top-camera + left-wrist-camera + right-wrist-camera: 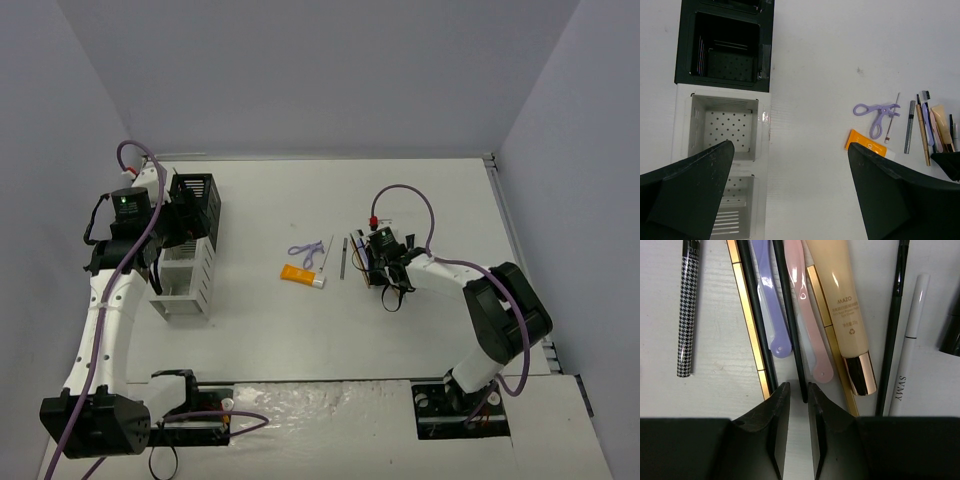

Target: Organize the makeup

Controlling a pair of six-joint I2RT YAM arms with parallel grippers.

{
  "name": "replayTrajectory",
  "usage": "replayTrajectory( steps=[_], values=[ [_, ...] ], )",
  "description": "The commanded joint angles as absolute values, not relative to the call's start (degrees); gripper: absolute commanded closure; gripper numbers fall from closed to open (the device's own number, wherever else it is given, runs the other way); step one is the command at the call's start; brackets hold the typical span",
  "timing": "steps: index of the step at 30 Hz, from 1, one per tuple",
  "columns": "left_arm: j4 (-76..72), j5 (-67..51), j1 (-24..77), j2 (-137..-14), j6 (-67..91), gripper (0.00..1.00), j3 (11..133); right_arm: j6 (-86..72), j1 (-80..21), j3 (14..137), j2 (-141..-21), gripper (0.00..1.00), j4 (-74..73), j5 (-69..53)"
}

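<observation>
Closest to the arm bases, the table [300, 345] is bare white. Just beyond, on the right, the right gripper [799, 390] is down low at the near ends of a row of makeup sticks lying side by side. Its fingers [775, 412] are drawn nearly together, leaving a narrow slit. The near tip of a thin black pencil [787, 315] sits in that slit, and I cannot tell whether it is actually pinched.

A lilac spatula [769, 305] and a gold pencil [747, 315] lie to one side of it. A pink spatula [807, 315] and a beige tube [842, 305] with a shiny cap lie on the other. A houndstooth pencil [685, 315] lies a little apart at the edge of the row.

Towards the middle of the table lies the orange tube [867, 147], with the purple looped tool [875, 112] just past it.

Over on the left, the left gripper [790, 200] hangs above the compartment rack [765, 150] with its fingers [690, 190] spread wide, holding nothing. The rack's white compartments are nearer and its black one is farthest back.
</observation>
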State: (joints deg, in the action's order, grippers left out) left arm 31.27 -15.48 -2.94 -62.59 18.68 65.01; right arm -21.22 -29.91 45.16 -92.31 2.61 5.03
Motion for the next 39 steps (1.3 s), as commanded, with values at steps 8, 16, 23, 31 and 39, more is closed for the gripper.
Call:
replayTrajectory(
  steps=[8, 16, 23, 31, 39],
  values=[
    [28.6, -16.1, -2.8, -62.4, 18.3, 0.03, 67.9, -23.1, -30.6, 48.6, -95.4, 0.84, -1.2, 5.6],
    [28.6, -16.3, -2.7, -62.3, 18.3, 0.03, 67.9, -22.5, -30.8, 50.7, -97.5, 0.85, -2.9, 7.2],
    [28.5, -16.8, -2.8, -62.0, 18.4, 0.03, 67.7, -22.4, -30.8, 51.2, -98.4, 0.97, -3.8, 8.2],
    [28.0, -21.5, -2.6, -61.9, 20.5, 0.03, 67.6, -20.3, -32.1, 52.0, -93.4, 1.00, -4.3, 8.7],
    [25.1, -27.6, 2.5, -61.0, 27.7, 0.03, 69.1, -16.8, -38.4, 53.6, -81.9, 1.00, -3.8, 13.0]
  ],
)
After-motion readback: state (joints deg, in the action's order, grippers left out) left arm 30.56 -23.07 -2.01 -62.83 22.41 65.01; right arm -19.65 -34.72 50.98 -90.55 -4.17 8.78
